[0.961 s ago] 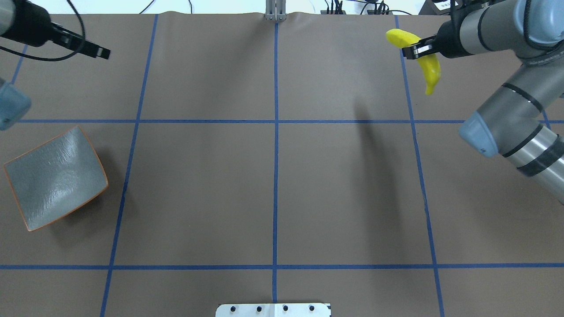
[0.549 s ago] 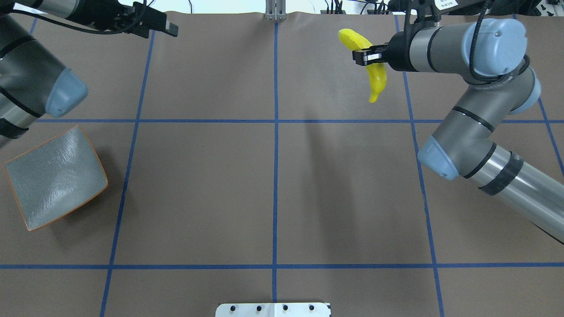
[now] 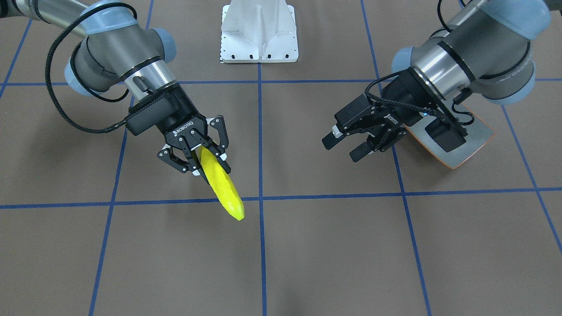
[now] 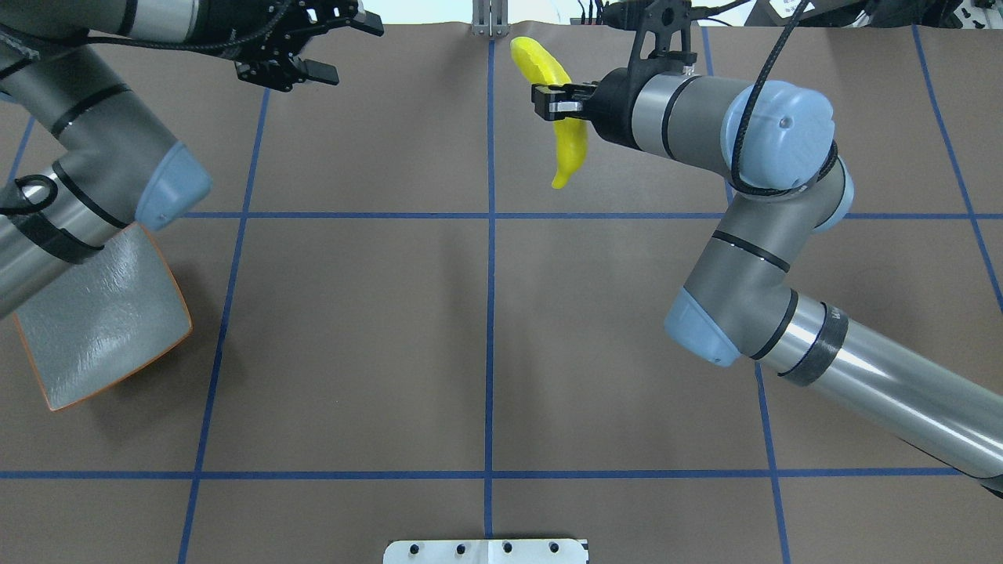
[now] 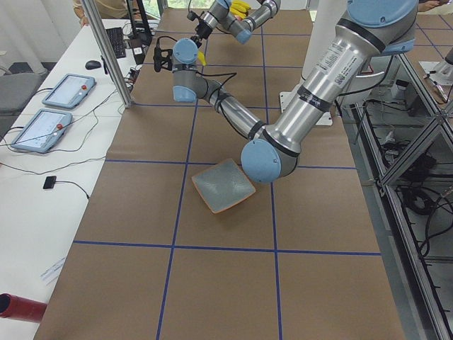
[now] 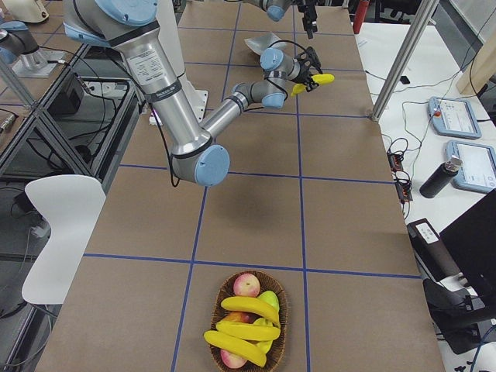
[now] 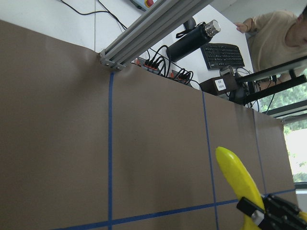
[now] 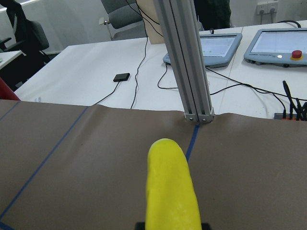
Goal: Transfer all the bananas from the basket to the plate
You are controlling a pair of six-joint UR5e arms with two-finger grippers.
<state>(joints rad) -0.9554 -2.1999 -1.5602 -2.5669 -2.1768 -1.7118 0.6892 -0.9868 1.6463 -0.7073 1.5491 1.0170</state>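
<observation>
My right gripper (image 4: 552,103) is shut on a bright-yellow banana (image 4: 568,149) and holds it in the air over the far middle of the table, tip hanging down; the banana also shows in the front view (image 3: 224,188). My left gripper (image 4: 356,55) is open and empty, left of the banana at the far edge, a gap between them; the front view shows it too (image 3: 341,149). The grey-green plate (image 4: 102,321) sits empty at the left, partly under my left arm. The basket (image 6: 246,325) at the table's right end holds several bananas (image 6: 248,332).
The basket also holds apples (image 6: 246,284). An aluminium post (image 4: 490,19) stands at the middle of the far edge. The robot's white base (image 3: 259,30) is at the near edge. Tablets and cables lie beyond the far edge (image 8: 268,45).
My right arm has carried the banana left, from the far right to near the centre line. My left arm has swung right along the far edge toward it and now covers part of the plate.
</observation>
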